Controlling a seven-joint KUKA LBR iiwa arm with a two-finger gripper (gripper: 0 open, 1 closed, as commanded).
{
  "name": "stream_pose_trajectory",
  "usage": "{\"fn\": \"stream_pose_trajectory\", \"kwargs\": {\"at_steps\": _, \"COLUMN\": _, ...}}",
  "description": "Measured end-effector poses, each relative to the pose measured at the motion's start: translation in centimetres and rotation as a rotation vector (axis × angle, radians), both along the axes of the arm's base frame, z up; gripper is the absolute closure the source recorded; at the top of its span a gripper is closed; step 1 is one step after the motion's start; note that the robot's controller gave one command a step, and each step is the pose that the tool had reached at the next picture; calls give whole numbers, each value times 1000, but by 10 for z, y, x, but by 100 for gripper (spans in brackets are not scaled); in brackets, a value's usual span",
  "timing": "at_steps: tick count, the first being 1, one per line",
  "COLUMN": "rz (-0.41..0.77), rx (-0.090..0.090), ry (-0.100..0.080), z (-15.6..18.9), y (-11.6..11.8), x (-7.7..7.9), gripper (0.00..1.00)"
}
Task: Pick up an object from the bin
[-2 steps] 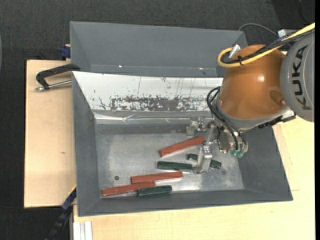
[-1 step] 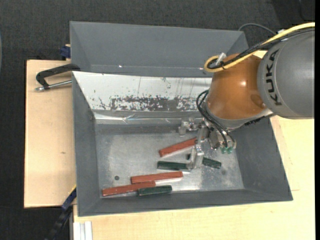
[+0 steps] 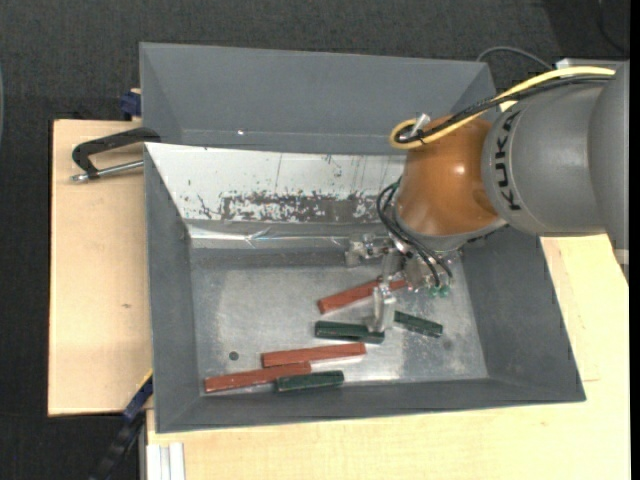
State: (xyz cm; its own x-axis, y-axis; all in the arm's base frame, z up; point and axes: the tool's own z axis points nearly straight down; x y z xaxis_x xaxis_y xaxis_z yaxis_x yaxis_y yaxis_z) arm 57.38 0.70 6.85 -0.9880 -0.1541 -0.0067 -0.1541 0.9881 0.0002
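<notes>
My gripper (image 3: 381, 308) is low in the bin, right of centre, under the orange wrist cover. Its tip stands at the right end of a red-brown stick (image 3: 350, 297) that lies slanted on the floor. Just below the tip lies a dark green stick (image 3: 348, 332). Another short dark green stick (image 3: 418, 324) lies to its right. Nothing shows as lifted off the floor.
Nearer the front wall lie two more red-brown sticks (image 3: 313, 354) (image 3: 240, 379) and one dark green stick (image 3: 310, 379), close together. The arm and its cables hang over the bin's right rear part.
</notes>
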Motion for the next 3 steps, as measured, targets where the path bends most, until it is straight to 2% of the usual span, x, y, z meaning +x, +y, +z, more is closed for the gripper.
{"fn": "stream_pose_trajectory", "kwargs": {"at_steps": 1, "rz": 57, "rx": 0, "ry": 0, "z": 3, "y": 5, "x": 0, "gripper": 0}}
{"fn": "stream_pose_trajectory", "kwargs": {"at_steps": 2, "rz": 21, "rx": 0, "ry": 0, "z": 2, "y": 3, "x": 1, "gripper": 0}}
{"fn": "stream_pose_trajectory", "kwargs": {"at_steps": 3, "rz": 55, "rx": 0, "ry": 0, "z": 4, "y": 5, "x": 2, "gripper": 100}}
